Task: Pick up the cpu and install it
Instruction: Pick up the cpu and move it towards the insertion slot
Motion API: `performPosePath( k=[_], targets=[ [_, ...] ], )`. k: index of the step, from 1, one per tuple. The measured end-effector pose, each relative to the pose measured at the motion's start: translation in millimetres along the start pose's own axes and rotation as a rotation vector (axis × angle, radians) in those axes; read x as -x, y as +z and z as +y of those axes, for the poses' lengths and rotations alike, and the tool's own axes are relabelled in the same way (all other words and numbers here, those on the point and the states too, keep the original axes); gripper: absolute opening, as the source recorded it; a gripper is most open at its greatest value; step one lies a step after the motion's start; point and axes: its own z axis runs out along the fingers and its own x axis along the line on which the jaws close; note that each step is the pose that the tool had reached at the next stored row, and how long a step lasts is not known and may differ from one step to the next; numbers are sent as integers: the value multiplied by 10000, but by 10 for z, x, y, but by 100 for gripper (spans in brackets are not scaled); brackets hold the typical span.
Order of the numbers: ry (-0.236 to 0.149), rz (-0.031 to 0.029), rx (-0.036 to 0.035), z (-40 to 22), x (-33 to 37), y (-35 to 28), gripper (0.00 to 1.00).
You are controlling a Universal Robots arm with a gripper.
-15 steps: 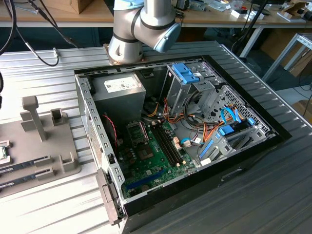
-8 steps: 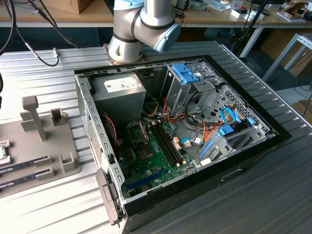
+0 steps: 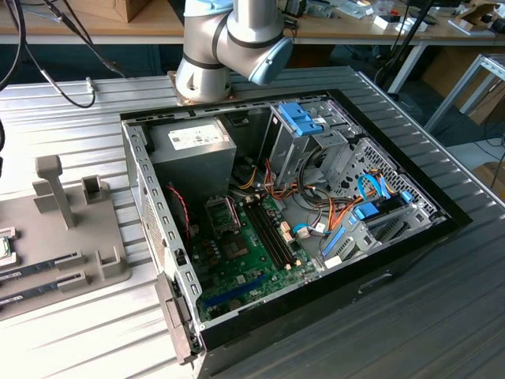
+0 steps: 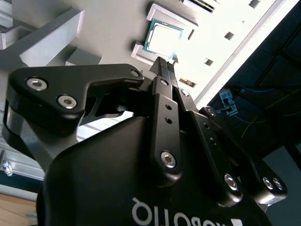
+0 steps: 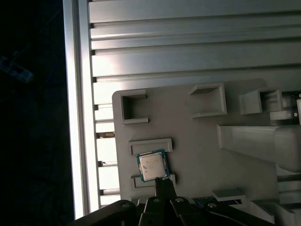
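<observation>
- The grey holder plate is seen at the exterior view's left, resting on the ribbed metal table. An upright post stands on it, and two memory sticks are laid in its slots.
- The cpu is shown in both wrist views lying flat on that plate, silver top up. It is seated between two low raised rims, close to the plate's edge.
- The gripper is found just beside one edge of the cpu in both wrist views. Its fingers are pressed together with nothing between them, so the chip is not grasped. The tips do not touch the chip.
- The robot arm is seen at the top middle of the exterior view, behind the computer case.
- The case is laid open on the table, to the right of the plate. A grey power-supply box is set in its back corner, nearest the arm.
- The green motherboard is seen on the case floor, with a metal-framed socket just in front of the power-supply box.
- A drive cage with blue latches and a bundle of orange cables are seen at the exterior view's right.
</observation>
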Motion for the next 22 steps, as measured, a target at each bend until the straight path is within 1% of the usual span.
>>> performPosePath(
  k=[10, 15, 22],
  targets=[
    [0, -1, 0, -2, -8, 23, 11],
    [0, -1, 0, -5, -40, 32, 11],
    [0, 0, -2, 10, -44, 104, 11]
  ],
)
